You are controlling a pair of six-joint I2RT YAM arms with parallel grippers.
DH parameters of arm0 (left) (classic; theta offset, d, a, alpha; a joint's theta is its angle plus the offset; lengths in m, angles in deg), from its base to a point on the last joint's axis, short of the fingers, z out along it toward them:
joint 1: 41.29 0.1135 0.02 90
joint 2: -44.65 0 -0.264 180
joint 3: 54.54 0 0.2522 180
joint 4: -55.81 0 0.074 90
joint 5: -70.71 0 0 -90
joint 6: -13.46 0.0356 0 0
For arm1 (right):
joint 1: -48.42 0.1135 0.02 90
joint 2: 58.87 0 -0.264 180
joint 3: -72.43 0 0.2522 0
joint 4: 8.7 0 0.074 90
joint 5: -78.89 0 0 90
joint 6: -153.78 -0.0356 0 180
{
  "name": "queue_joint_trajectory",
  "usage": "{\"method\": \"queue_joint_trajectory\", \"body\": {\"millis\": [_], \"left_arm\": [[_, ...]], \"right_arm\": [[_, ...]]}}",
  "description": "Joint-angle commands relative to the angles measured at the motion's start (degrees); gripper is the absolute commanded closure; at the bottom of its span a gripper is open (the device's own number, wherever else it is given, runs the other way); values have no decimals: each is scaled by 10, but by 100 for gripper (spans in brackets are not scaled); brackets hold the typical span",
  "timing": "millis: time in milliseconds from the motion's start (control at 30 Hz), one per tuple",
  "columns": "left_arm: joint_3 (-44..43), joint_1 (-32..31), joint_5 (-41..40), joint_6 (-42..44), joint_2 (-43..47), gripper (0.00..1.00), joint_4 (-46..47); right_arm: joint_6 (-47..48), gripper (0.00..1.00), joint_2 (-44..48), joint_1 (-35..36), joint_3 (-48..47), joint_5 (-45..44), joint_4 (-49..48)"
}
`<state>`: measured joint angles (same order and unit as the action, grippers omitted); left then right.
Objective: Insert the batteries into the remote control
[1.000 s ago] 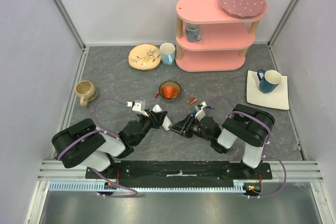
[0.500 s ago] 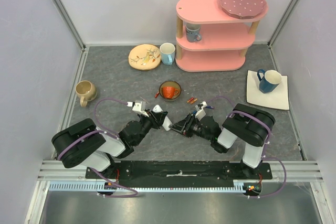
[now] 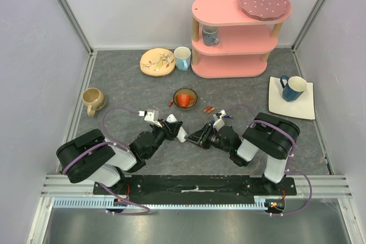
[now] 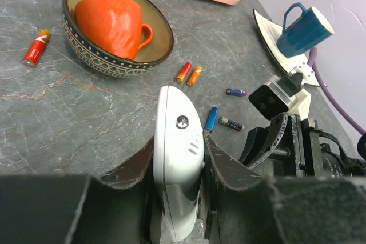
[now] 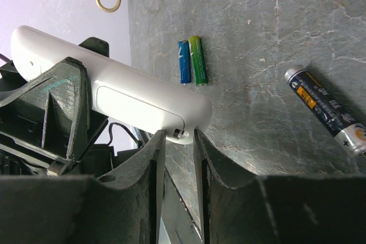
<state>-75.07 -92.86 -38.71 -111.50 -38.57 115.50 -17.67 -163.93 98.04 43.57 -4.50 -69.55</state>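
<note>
My left gripper (image 4: 179, 144) is shut on the white remote control (image 4: 177, 158) and holds it edge-up just above the table; it also shows in the top view (image 3: 178, 132). My right gripper (image 5: 178, 138) has its jaws a narrow gap apart, tips at the remote's (image 5: 114, 92) rounded end, either side of a small latch. Batteries lie loose on the table: a red one (image 4: 36, 48), an orange pair (image 4: 188, 74), a purple one (image 4: 235, 91), a blue one (image 4: 211, 119), a dark one (image 4: 230, 123). The right wrist view shows a blue-green pair (image 5: 190, 61) and a dark one (image 5: 329, 110).
A patterned bowl (image 3: 176, 94) holding an orange cup sits just beyond the grippers. A beige mug (image 3: 92, 100) stands at the left, a blue mug (image 3: 293, 88) on a white square plate (image 3: 306, 110) at the right. A pink shelf (image 3: 234, 32), a flowered plate (image 3: 157, 62) and a white mug (image 3: 182, 58) stand at the back.
</note>
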Motion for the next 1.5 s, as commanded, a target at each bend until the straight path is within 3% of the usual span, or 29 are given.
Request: {"method": "queue_joint_trajectory", "body": {"millis": [0, 933, 1467], "left_arm": [[0, -8, -3, -11, -2, 98, 139], [-4, -15, 5, -19, -8, 98, 141], [-5, -20, 6, -16, -15, 98, 142]], "right_arm": [[2, 67, -3, -3, -16, -4, -157], [2, 73, -13, -5, -26, 2, -159], [7, 100, -6, -5, -37, 12, -154]]}}
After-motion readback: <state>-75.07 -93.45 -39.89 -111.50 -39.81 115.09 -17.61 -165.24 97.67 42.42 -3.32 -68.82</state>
